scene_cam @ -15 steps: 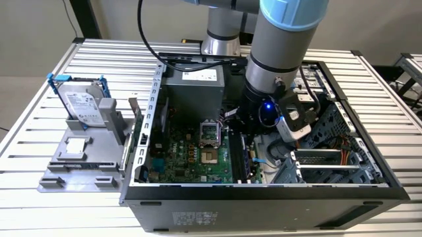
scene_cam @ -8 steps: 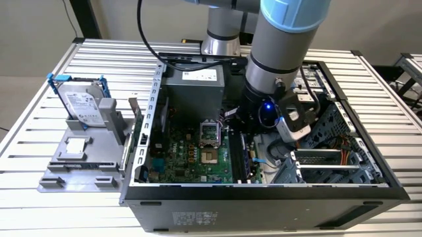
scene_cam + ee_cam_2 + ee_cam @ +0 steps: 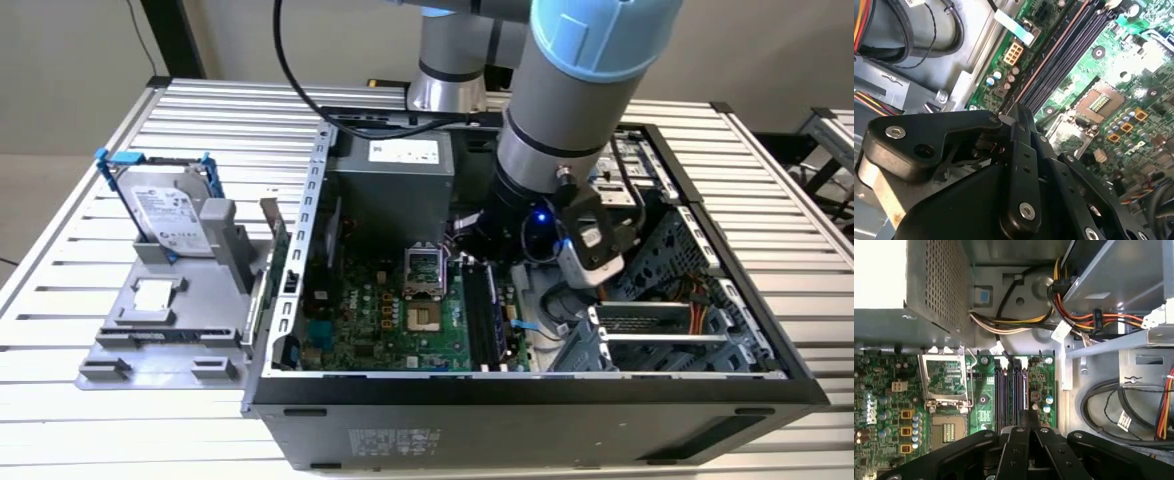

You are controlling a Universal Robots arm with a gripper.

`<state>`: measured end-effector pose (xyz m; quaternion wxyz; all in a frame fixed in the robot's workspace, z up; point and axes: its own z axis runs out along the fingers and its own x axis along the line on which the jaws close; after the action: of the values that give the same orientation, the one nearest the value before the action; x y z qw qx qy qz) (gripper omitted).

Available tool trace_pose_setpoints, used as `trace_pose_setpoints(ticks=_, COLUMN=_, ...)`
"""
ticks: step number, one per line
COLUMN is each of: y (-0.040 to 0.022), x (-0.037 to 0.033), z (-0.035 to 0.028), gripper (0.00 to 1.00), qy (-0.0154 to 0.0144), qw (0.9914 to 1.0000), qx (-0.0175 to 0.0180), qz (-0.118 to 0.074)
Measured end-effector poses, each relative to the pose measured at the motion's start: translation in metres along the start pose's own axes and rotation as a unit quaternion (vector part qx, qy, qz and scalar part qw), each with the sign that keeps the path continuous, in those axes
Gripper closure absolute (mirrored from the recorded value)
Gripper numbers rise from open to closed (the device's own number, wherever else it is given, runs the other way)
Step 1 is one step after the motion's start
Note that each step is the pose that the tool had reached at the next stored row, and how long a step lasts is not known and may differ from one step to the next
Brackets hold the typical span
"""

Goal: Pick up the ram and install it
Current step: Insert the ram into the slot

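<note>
Gripper (image 3: 1026, 427) over the slots (image 3: 1010, 392) inside the case (image 3: 534, 385) — fingers (image 3: 1021, 145) pressed close, holding nothing, tips over the end of the ram (image 3: 1024, 419). Its long axis appears to run along the slots, directly beneath the fingertips. Beyond: socket (image 3: 946, 385), then cables (image 3: 1074, 305).

- Reached steeply down from above in the exterior view, grey arm (image 3: 567, 90) with a pale blue joint cap at the top.
- Carried a black wrist with a small blue light lit on it.
- Showed black gripper (image 3: 1026, 432) in both wrist views, linkages folded inward.
- Held fingers (image 3: 1021, 125) pressed together, tips meeting with no gap.
</note>
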<state>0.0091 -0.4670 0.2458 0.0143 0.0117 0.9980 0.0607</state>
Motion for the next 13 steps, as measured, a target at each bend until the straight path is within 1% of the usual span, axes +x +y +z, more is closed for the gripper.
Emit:
trace_pose_setpoints(ticks=1, y=0.0000, x=-0.0001, z=0.0001, gripper=1.00, qy=-0.0005, qw=0.99999, qx=0.0007, qz=-0.004)
trace_pose_setpoints(ticks=2, y=-0.0001, x=0.0000, z=0.0000, gripper=1.00, qy=-0.0002, qw=0.99996, qx=0.0010, qz=-0.009)
trace_pose_setpoints(ticks=4, y=0.0000, x=0.0000, z=0.0000, gripper=1.00, qy=0.0013, qw=0.99968, qx=0.0007, qz=-0.025)
trace_pose_setpoints(ticks=6, y=0.0000, x=0.0000, z=-0.0001, gripper=1.00, qy=0.0029, qw=0.99909, qx=0.0005, qz=-0.043)
trace_pose_setpoints(ticks=9, y=0.0000, x=0.0000, z=0.0000, gripper=1.00, qy=0.0058, qw=0.99762, qx=-0.0002, qz=-0.069)
trace_pose_setpoints(ticks=11, y=0.0000, x=0.0000, z=-0.0002, gripper=1.00, qy=0.0075, qw=0.99640, qx=-0.0006, qz=-0.084)
trace_pose_setpoints(ticks=13, y=0.0000, x=0.0000, z=-0.0003, gripper=1.00, qy=0.0089, qw=0.99496, qx=-0.0011, qz=-0.100)
